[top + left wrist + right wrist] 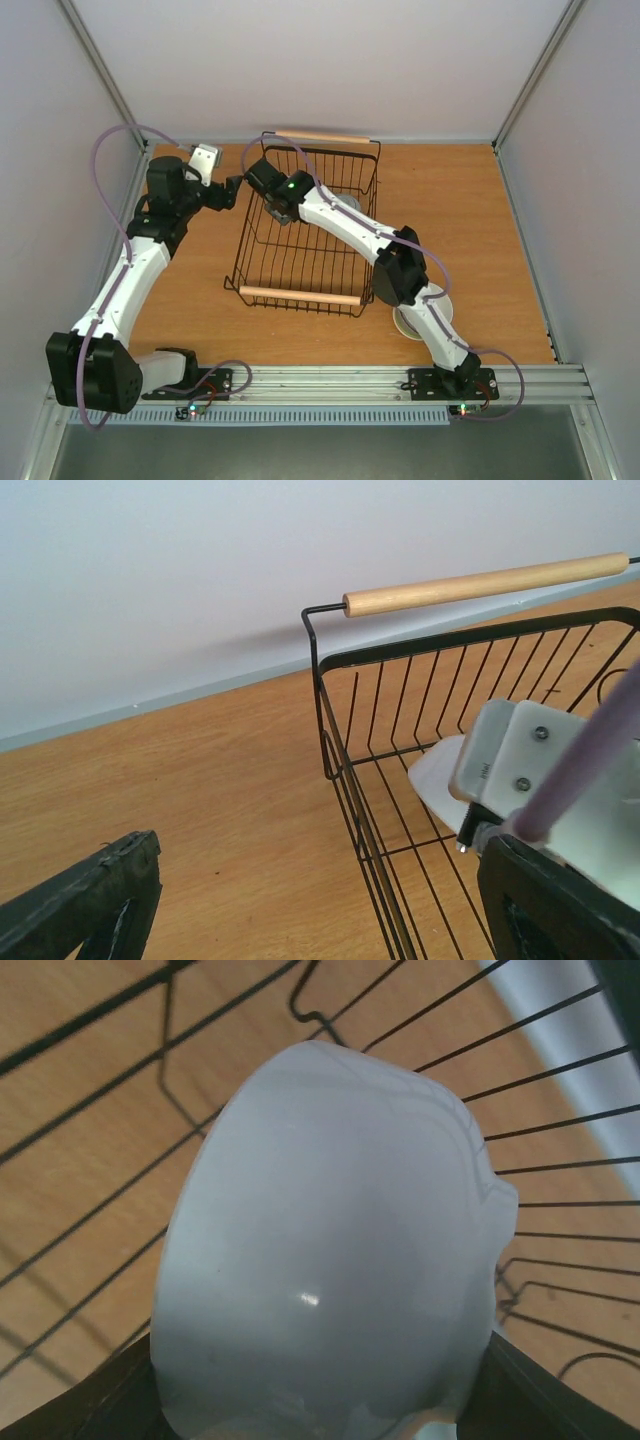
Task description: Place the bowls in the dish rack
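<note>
Left arm (130, 275) runs up the left side from its base, bent at the top, wrist turned right. Left gripper (230, 190) has its jaws wide apart. Right arm (350, 225) reaches diagonally up-left, elbow bent mid-span, green wrist LED (291, 184) lit. Right gripper (262, 178) is clamped on a white bowl (330, 1260), one finger on each side.

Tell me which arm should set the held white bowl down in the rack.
Right. The right gripper holds the white bowl inside the dish rack, above its wires. The left gripper is open and empty, outside the rack's left wall.
</note>
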`<action>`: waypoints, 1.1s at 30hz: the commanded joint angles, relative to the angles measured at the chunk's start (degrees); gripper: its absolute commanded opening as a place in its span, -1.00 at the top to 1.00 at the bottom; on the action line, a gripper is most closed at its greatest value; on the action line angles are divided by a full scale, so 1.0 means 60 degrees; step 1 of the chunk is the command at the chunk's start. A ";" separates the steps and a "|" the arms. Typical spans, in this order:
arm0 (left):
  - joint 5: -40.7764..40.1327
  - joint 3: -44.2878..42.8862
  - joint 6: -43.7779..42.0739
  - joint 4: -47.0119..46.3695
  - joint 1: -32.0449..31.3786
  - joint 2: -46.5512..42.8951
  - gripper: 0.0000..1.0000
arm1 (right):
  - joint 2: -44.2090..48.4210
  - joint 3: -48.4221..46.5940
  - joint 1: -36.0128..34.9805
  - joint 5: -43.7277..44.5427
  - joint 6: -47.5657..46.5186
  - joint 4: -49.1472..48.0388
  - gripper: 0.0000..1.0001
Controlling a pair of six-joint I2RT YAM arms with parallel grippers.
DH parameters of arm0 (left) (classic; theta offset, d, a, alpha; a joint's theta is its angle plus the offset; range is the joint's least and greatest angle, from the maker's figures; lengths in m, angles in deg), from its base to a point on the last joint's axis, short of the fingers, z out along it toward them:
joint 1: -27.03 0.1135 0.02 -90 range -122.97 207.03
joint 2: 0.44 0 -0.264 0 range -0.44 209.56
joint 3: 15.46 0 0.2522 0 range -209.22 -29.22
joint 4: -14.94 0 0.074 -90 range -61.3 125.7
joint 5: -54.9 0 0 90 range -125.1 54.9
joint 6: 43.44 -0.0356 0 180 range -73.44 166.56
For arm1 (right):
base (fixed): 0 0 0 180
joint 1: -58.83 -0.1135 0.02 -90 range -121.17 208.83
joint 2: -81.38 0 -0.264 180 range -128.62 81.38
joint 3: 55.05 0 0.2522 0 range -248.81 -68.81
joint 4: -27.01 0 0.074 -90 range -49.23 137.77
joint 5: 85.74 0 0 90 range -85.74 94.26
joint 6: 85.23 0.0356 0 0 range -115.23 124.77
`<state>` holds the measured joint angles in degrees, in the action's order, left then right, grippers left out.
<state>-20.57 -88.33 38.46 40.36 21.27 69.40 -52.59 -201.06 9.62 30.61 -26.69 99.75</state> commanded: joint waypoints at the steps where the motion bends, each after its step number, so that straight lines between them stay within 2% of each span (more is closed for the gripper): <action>1: -0.0225 0.0065 0.0125 -0.0656 0.0036 -0.0120 -0.73 | -0.0749 -0.0841 -0.0080 0.2008 -0.1266 0.0293 0.97; 5: -0.0236 0.0078 0.0119 -0.0705 0.0035 -0.0060 -0.73 | -0.1366 -0.0964 -0.0067 0.2834 -0.1716 0.0171 0.97; 17: 0.0133 0.0153 0.0117 -0.0744 0.0052 -0.0054 -0.74 | -0.2266 -0.1097 0.0085 0.3399 -0.2536 -0.0309 0.93; 19: 0.0245 0.0155 0.0119 -0.0743 0.0044 -0.0039 -0.74 | -0.2355 -0.1100 0.0087 0.3399 -0.2550 -0.0261 0.84; 20: 0.0265 0.0155 0.0119 -0.0742 0.0056 -0.0039 -0.74 | -0.2365 -0.1070 0.0087 0.3381 -0.2549 -0.0246 0.75; 24: 0.0304 0.0155 0.0105 -0.0730 0.0066 -0.0010 -0.73 | -0.2244 -0.0914 0.0087 0.3130 -0.2387 -0.0202 -0.05; 27: 0.0318 0.0171 0.0090 -0.0742 0.0066 -0.0008 -0.73 | -0.1986 -0.0729 0.0075 0.2831 -0.2223 -0.0269 -0.47; 28: 0.0319 0.0170 0.0090 -0.0748 0.0066 -0.0002 -0.73 | -0.1889 -0.0656 0.0078 0.2715 -0.2146 -0.0284 -0.71; 29: 0.0342 0.0169 0.0083 -0.0743 0.0066 0.0002 -0.73 | -0.1798 -0.0575 0.0085 0.2629 -0.2096 -0.0315 -0.85; 31: 0.0422 0.0180 0.0064 -0.0721 0.0066 -0.0010 -0.74 | -0.1547 -0.0249 0.0061 0.2610 -0.2047 -0.0535 -0.95; 33: 0.0498 0.0184 0.0052 -0.0706 0.0066 -0.0010 -0.74 | -0.1192 0.0211 0.0023 0.2525 -0.2064 -0.0949 -0.98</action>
<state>-18.98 -87.88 38.66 39.64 21.33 69.40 -64.85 -203.42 10.25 46.85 -39.26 97.46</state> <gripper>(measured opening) 0.868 0.979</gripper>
